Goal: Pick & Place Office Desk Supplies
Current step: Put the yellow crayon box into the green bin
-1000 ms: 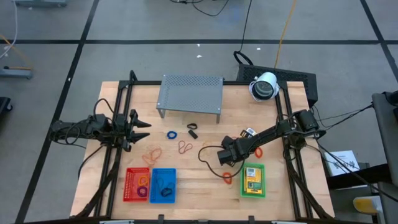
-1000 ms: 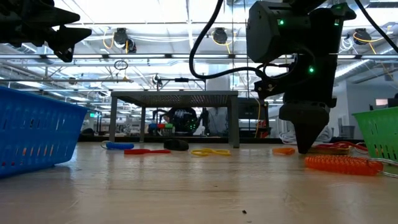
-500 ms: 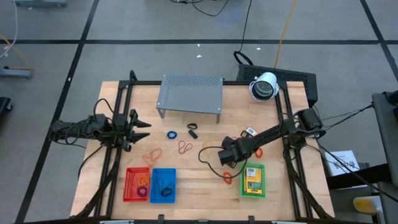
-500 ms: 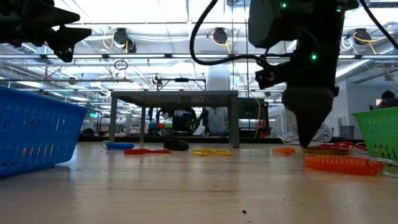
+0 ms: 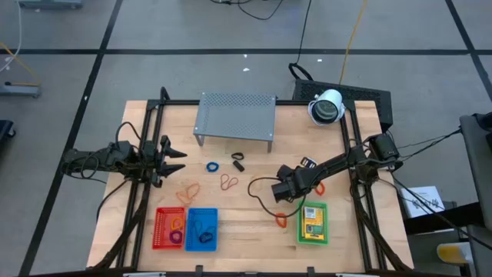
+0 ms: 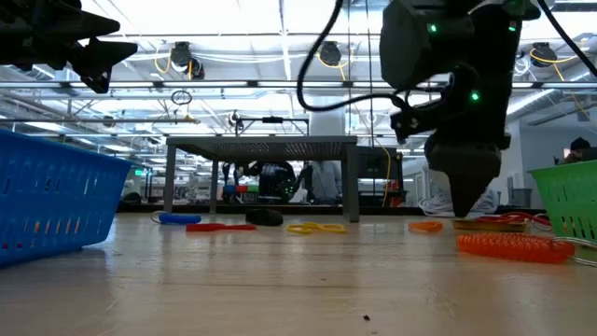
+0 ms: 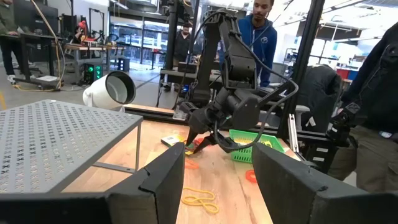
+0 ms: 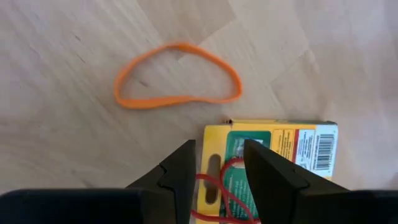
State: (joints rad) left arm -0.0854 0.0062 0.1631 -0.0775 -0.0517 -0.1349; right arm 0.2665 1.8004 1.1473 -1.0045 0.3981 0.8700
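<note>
I see the worktop (image 5: 246,231) from above: grey perforated shelf (image 5: 235,115) at 12 o'clock, red basket (image 5: 170,228) and blue basket (image 5: 201,229) at 7, green basket (image 5: 313,223) at 5 with a yellow packet inside. Loose supplies sit mid-worktop: blue ring (image 5: 212,166), black clip (image 5: 237,161), rubber-band loops (image 5: 228,182), more loops (image 5: 188,188) toward 8. An orange coiled band (image 5: 281,218) lies just beside the green basket.

My right pincer (image 8: 214,163) hangs low over a yellow packet (image 8: 273,158) lying on the wood. Fingers are parted a modest gap, straddling the packet's hanger-hole end; a red band loops over that end. I can't tell whether it touches the packet; nothing is gripped. An orange loop (image 8: 178,74) lies just beyond the packet, apart.

Left pincer (image 7: 214,180) waits at 9 o'clock, fingers spread, empty.
</note>
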